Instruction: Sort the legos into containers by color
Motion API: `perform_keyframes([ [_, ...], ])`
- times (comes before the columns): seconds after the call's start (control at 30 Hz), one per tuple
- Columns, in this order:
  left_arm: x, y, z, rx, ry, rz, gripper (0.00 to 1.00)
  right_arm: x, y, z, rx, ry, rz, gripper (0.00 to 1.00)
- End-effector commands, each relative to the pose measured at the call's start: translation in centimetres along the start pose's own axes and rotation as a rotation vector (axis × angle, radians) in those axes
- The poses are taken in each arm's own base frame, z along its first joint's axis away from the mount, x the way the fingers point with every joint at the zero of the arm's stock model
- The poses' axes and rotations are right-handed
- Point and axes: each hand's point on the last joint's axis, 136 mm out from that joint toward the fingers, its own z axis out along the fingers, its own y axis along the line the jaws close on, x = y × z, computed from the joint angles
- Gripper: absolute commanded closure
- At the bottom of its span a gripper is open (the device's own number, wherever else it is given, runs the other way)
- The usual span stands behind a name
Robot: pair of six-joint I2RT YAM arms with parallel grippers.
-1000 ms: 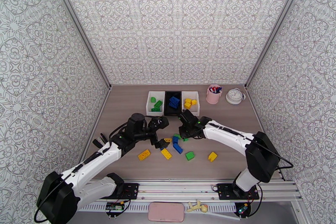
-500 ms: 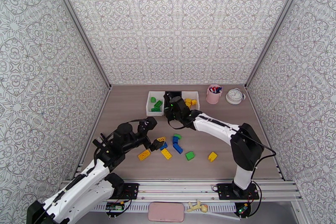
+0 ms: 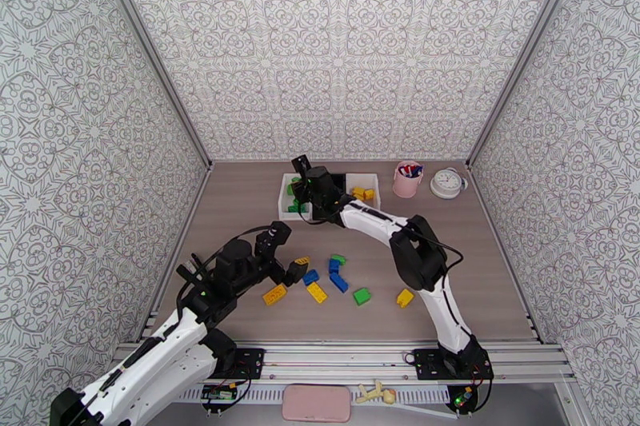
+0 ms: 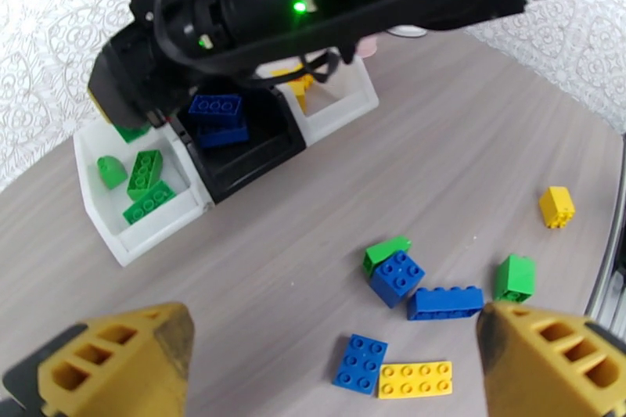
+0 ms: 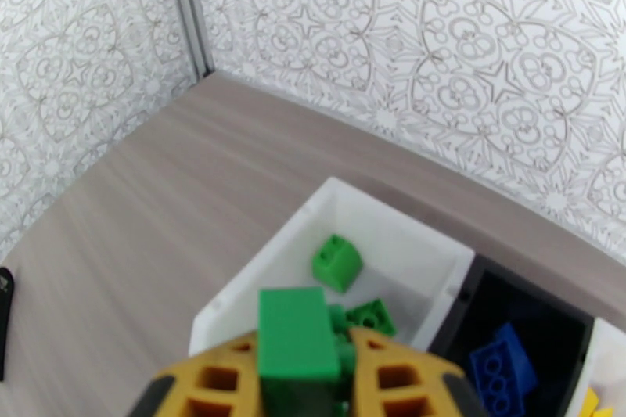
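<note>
A second ago the right gripper (image 3: 308, 182) was down at the loose pile in the middle of the table (image 3: 240, 204). It has since swung out to 12 o'clock and now hangs over the left white bin (image 3: 282, 209). Its fingers are closed tight on a green brick (image 5: 293, 342), held above the green pieces already in that bin (image 5: 258, 270).

The left gripper (image 3: 286, 253) has drawn back toward 7 o'clock. It hovers with its fingers spread as wide as they go and nothing between them (image 4: 332, 352).

The black bin (image 4: 258, 170) sits at the left white bin's 3 o'clock side and holds blue bricks. The right white bin (image 4: 344, 102), next along, holds yellow ones.

The loose legos (image 3: 339, 282) lie where they were, at the table's centre toward 6 o'clock. They are yellow, blue and green, and one yellow piece (image 3: 302, 261) lies just beside a left finger.

A pink cup (image 3: 407, 180) stands at 1 o'clock, with a white clock (image 3: 448, 182) just beside it. The clock's dial is too small to read.
</note>
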Motion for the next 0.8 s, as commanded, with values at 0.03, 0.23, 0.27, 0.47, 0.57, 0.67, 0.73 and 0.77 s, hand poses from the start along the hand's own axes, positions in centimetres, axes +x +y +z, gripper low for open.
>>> perform_keyframes([
  [0.03, 0.8, 0.8, 0.0, -0.048, 0.016, -0.053, 0.0, -0.3, -0.9, 2.5, 0.005, -0.021, 0.032, 0.82],
  [0.23, 1.7, 2.1, -0.1, -0.128, 0.049, -0.108, 0.0, 0.9, -2.7, 5.2, 0.049, 0.02, 0.033, 0.81],
  [0.27, 1.8, 2.4, -0.1, -0.142, 0.052, -0.12, 0.0, 1.1, -3.0, 5.5, 0.053, 0.026, 0.038, 0.81],
  [0.47, 2.5, 6.1, -0.8, -0.369, 0.051, -0.267, 0.0, 1.4, -3.9, 6.2, 0.063, 0.054, 0.064, 0.78],
  [0.57, 3.5, 8.0, -1.5, -0.503, 0.079, -0.373, 0.0, 0.8, -4.1, 5.9, 0.077, 0.046, 0.052, 0.7],
  [0.67, 4.9, 9.4, -2.3, -0.621, 0.131, -0.485, 0.0, -0.2, -4.2, 5.1, 0.09, 0.04, 0.032, 0.55],
  [0.73, 5.7, 9.4, -2.3, -0.645, 0.173, -0.534, 0.0, -1.1, -4.2, 4.4, 0.09, 0.03, 0.021, 0.46],
  [0.77, 6.0, 9.4, -2.3, -0.654, 0.185, -0.558, 0.0, -1.5, -4.1, 4.0, 0.085, 0.024, 0.016, 0.42],
])
